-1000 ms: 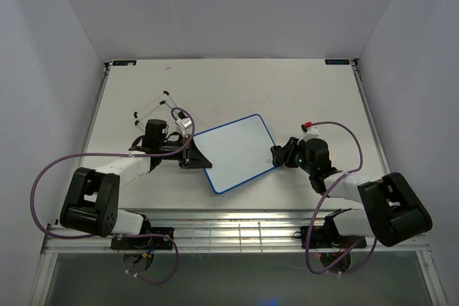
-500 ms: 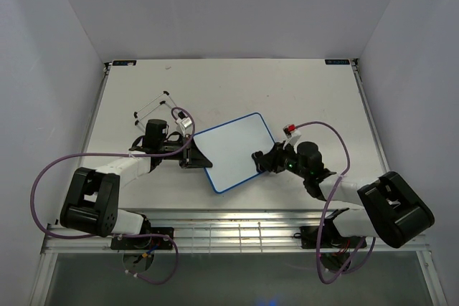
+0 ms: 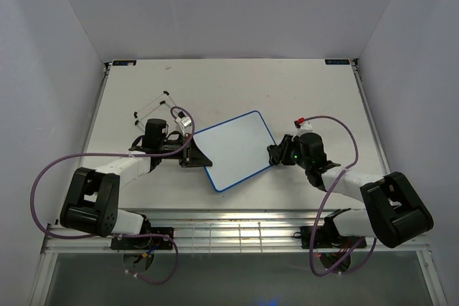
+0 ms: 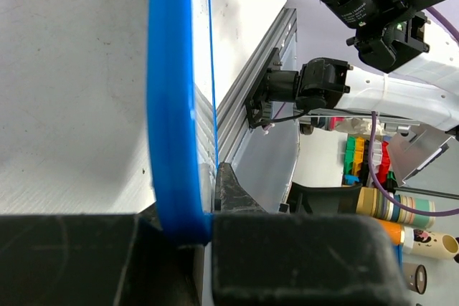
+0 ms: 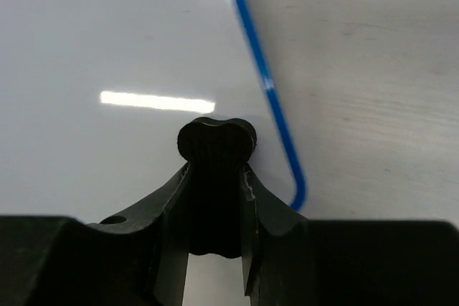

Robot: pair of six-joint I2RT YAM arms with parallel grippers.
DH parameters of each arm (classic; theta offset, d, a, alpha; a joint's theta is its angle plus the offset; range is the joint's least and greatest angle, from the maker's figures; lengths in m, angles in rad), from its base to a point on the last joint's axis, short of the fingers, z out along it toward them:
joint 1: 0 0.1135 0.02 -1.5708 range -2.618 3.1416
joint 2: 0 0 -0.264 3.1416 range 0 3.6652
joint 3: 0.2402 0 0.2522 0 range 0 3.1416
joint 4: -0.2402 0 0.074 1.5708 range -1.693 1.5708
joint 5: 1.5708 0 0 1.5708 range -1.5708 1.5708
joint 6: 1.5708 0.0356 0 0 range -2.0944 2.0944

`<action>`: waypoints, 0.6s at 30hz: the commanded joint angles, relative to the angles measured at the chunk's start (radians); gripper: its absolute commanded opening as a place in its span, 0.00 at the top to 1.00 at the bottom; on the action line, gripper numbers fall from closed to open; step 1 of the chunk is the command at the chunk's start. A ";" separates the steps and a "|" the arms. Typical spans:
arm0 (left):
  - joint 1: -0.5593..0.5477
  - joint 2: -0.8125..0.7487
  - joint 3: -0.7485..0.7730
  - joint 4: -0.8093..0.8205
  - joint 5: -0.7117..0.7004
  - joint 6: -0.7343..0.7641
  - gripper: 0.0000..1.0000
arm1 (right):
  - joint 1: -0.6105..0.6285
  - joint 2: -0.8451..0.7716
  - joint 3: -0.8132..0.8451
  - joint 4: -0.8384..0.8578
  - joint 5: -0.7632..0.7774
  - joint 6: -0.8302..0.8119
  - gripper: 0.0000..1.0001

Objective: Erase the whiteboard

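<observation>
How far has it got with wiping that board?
Done, it seems: the whiteboard shows no scribbles in the top or right wrist view. In hand: the left gripper clamps its left edge, and the right gripper holds a small black eraser on the board near its right rim. Left: probably just setting things down.

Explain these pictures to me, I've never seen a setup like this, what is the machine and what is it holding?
These are two robot arms bolted at the near edge of a table. One picture looks down from above; the other two come from wrist cameras. A whiteboard with a blue rim is tilted, its left edge held up off the table, a thin wire stand behind it on the left. The left gripper clamps the board's left edge. The right gripper holds a small black eraser near the board's right corner.
</observation>
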 commanded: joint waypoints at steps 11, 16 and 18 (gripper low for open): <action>-0.005 -0.037 0.014 0.043 0.119 0.025 1.00 | 0.232 0.153 0.288 0.190 -0.367 -0.190 0.92; -0.005 -0.046 0.014 0.037 0.114 0.029 1.00 | 0.140 0.206 0.291 0.096 -0.247 -0.164 0.92; -0.005 -0.049 0.015 0.036 0.111 0.031 1.00 | 0.082 0.200 0.257 0.084 -0.208 -0.150 0.92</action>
